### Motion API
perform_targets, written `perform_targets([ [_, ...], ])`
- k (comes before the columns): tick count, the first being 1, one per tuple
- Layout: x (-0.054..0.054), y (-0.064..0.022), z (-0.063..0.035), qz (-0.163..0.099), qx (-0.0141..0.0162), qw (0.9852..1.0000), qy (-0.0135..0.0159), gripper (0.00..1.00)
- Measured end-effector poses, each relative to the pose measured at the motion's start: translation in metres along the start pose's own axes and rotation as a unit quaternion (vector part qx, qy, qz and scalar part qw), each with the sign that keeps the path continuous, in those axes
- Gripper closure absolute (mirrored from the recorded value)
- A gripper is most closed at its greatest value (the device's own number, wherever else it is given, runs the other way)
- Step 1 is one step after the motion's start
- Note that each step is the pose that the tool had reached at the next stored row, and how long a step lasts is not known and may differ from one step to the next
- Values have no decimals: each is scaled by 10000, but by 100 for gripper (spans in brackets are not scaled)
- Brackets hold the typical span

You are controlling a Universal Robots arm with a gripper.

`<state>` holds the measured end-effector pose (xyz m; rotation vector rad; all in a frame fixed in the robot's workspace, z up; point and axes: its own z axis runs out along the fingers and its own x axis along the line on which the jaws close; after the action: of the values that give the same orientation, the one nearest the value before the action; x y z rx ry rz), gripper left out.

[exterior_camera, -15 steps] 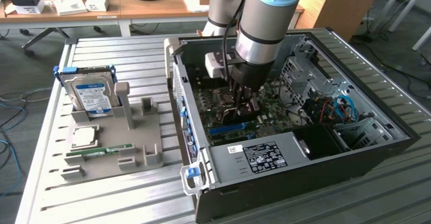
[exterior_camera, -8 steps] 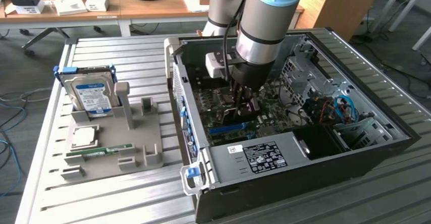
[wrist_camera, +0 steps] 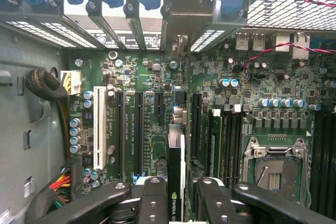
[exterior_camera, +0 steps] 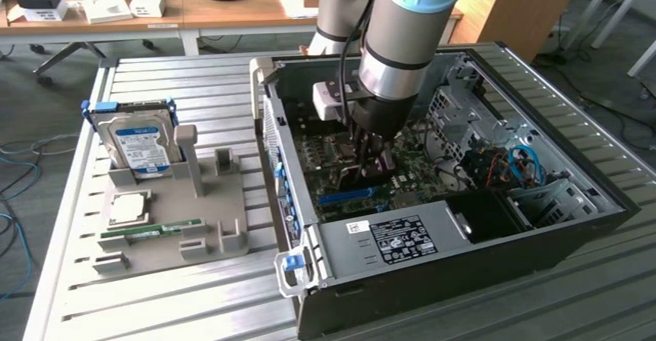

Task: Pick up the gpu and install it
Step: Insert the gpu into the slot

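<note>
ribbed metal table (exterior_camera: 174,295), wooden desks (exterior_camera: 205,14) behind; hand (wrist_camera: 175,195) half-closed, gripping the gpu (wrist_camera: 175,153).

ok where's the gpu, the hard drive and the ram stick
gpu (wrist_camera: 175,171): wrist view, on the slim edge facing the camera.
hard drive (exterior_camera: 141,147): exterior view, on its blue label.
ram stick (exterior_camera: 164,228): exterior view, on the middle of the green board.

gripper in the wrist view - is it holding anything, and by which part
The gpu, edge-on between the jaws of the gripper, pinched on its flat faces along the edge nearest the wrist, above the motherboard.
</note>
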<state>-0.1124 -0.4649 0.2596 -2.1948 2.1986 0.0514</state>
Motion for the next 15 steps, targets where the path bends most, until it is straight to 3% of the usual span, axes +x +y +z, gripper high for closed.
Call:
perform_targets([
  [4,1,0,4,0,-1,10000,3,74],
  [8,0,1,5,2,-24,10000,2,74],
  [15,1,-14,12,1,-27,10000,1,74],
])
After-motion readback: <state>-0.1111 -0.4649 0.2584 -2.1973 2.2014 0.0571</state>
